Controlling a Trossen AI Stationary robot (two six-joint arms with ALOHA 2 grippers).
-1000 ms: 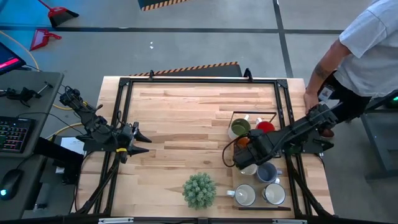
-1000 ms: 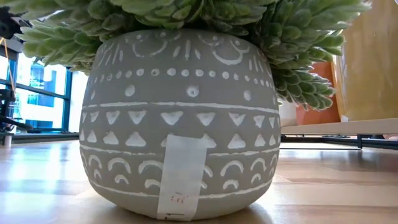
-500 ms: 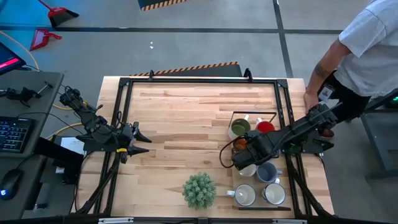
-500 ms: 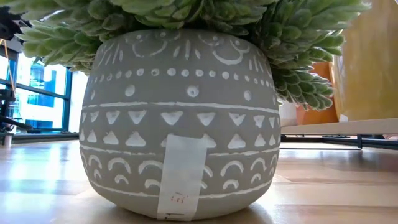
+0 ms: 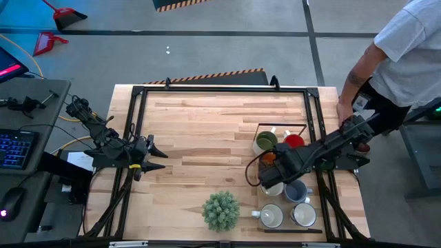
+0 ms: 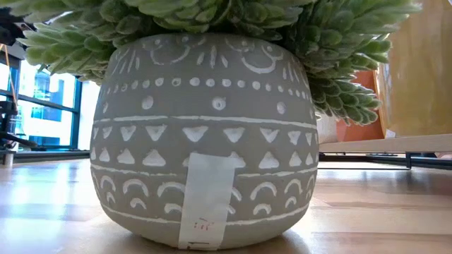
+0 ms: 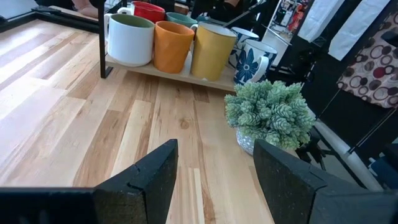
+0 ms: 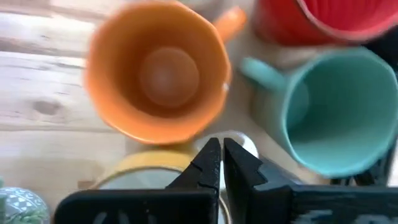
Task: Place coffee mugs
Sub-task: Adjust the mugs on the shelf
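The round ceramic coffee mugs (image 5: 286, 176) stand upright, mouths up, clustered on a thin wooden tray (image 7: 180, 73) at the right side of the wooden table (image 5: 200, 131). The right tool (image 8: 221, 163), clenched on nothing, hovers above an orange mug (image 8: 158, 71) whose handle points toward a red mug (image 8: 317, 18); a teal mug (image 8: 329, 112) stands beside them. The left tool (image 5: 157, 156) waits released at the table's left edge.

Both six-joint arms are matte black, built of angular links with black cables looping along them. The left arm's two-finger gripper (image 5: 156, 156) has pointed black fingers (image 7: 154, 175) with flat, faceted inner faces, and a small yellow mark sits near its wrist. The right arm's two-finger gripper (image 8: 221, 158) ends in slim, tapered black fingertips. A person (image 5: 406, 52) at the far right wears a light grey short-sleeved shirt.
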